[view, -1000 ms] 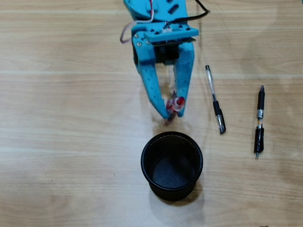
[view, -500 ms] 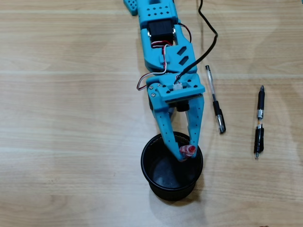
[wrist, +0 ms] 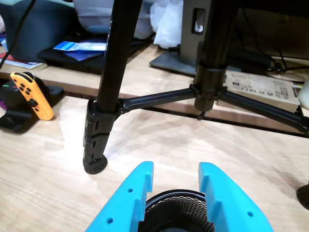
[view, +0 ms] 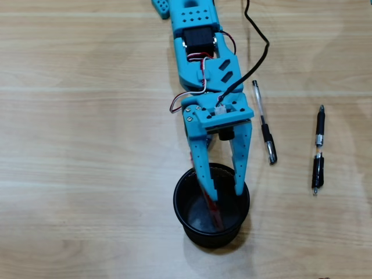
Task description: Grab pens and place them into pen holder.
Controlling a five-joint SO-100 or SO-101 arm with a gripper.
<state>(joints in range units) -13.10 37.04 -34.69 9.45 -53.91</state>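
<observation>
Over the pen holder (view: 185,218), near the bottom edge of the overhead view, the blue pincer (view: 225,190) is hanging with its two fingers spread apart and gripping nothing. The red and clear pen (view: 214,210) is lying loose inside the cup, leaning below the left finger. In the wrist view the fingers are showing a clear gap between them, with the mesh rim of the holder (wrist: 176,205) sitting directly beneath.

To the right in the overhead view, the clear pen with the black cap (view: 264,122) is lying just beside the arm, and the grey and black pen (view: 318,149) is resting well apart, closer to the right edge. Both are running roughly top to bottom. The left half of the surface (view: 81,151) is lying bare, giving wide open room.

No readable writing is showing on the pens; a flat box (wrist: 263,87) in the wrist view is carrying print too small to make out.

The surface is pale wood-grain. Beyond it, black tripod legs (wrist: 108,92) are standing, and an orange game controller (wrist: 31,95) is sitting in a dock at the left.
</observation>
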